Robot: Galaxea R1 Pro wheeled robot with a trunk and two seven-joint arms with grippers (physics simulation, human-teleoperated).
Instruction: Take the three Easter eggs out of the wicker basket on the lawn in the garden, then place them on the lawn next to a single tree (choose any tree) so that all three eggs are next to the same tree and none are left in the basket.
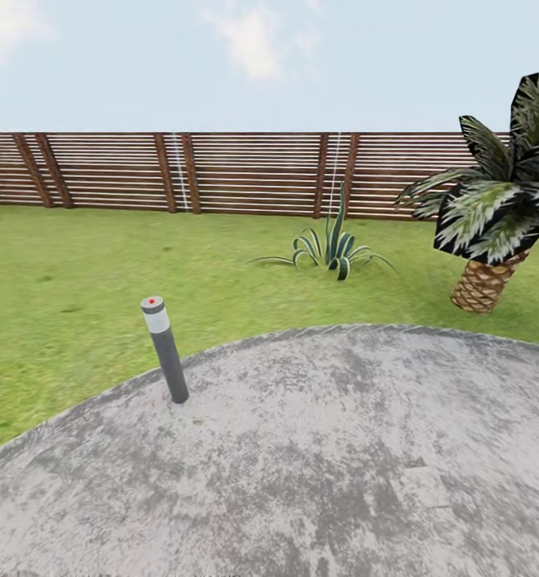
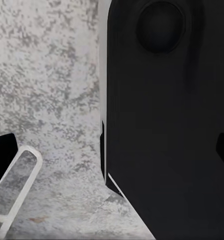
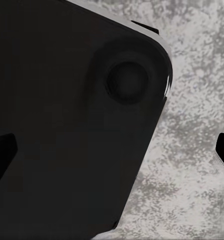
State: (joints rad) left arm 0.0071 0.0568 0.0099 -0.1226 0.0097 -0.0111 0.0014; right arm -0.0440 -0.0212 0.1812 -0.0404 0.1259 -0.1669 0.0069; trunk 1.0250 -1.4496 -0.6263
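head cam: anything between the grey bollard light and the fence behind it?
Only bare lawn, in the head view. The bollard light stands at the patio edge; grass runs unbroken to the fence. The spiky plant sits off to the right.

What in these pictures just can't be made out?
- Palm: head view, crown cut off by the right edge.
- Fence: head view, foot partly hidden behind the spiky plant.
- Paving: both wrist views, largely blocked by the robot's black body.
- Both grippers: open or shut, unclear.
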